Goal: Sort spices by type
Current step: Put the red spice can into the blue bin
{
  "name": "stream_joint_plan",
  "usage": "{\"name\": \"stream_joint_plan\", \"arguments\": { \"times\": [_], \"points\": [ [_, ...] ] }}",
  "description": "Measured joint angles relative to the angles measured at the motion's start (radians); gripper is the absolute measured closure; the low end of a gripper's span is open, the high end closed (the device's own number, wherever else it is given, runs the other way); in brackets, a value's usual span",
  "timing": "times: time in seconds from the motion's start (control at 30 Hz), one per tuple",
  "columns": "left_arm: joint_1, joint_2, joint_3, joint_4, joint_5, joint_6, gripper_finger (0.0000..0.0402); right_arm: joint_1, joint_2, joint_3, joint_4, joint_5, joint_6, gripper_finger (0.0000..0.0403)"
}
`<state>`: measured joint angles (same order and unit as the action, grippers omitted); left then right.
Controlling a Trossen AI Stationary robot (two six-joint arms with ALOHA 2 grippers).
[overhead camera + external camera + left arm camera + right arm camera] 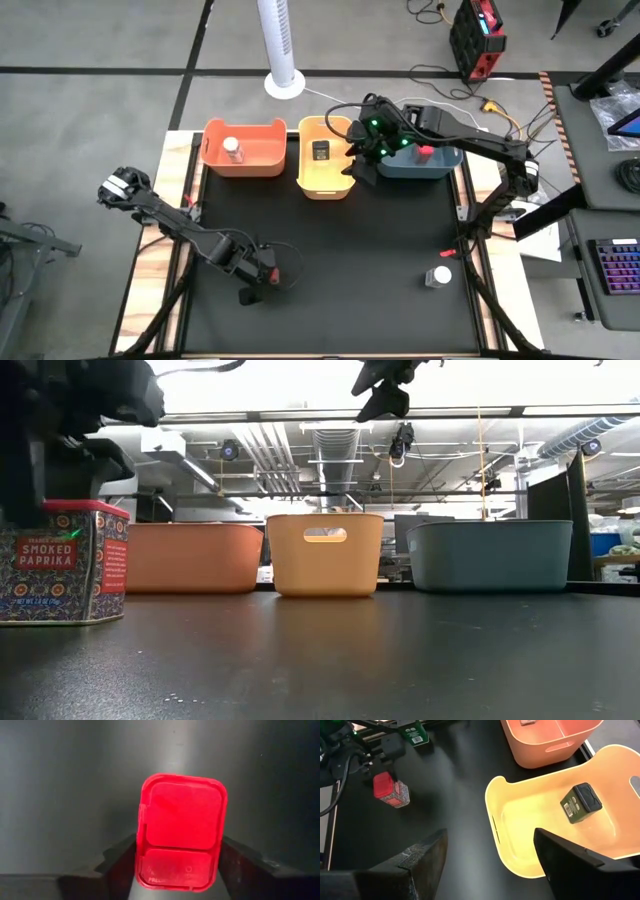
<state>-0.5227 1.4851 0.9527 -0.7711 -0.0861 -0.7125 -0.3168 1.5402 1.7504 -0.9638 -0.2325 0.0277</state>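
Since the red spice tin (181, 832) between the half-open fingers of the left gripper (177, 870) looks light, stiff and smooth, its flat sides seem the best hold, not yet gripped.

Blue bin's (440, 165) contents partly hidden

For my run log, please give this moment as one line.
left gripper: fingers either side of red paprika tin | right gripper: open over yellow bin | jar on mat
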Motion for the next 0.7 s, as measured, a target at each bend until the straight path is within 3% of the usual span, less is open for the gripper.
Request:
{"name": "stream_joint_plan", "arguments": {
  "times": [0.1, 0.4, 0.53, 0.7],
  "points": [
    [0.003, 0.0, 0.013, -0.001, 0.0, 0.026, 0.0199, 0.0, 0.0, 0.0, 0.0, 0.0, 0.006, 0.011],
    [0.033, -0.015, 0.099, -0.109, -0.011, 0.07, 0.0199, -0.003, -0.005, 0.0, -0.005, -0.001, -0.018, 0.0098],
    [0.074, -0.057, 0.184, -0.229, -0.067, 0.128, 0.0199, -0.005, -0.028, 0.002, -0.005, -0.002, -0.029, 0.0093],
    [0.203, -0.088, 0.343, -0.328, -0.217, 0.255, 0.0199, -0.005, -0.068, 0.002, -0.003, -0.003, -0.056, 0.0085]
  ]
}}
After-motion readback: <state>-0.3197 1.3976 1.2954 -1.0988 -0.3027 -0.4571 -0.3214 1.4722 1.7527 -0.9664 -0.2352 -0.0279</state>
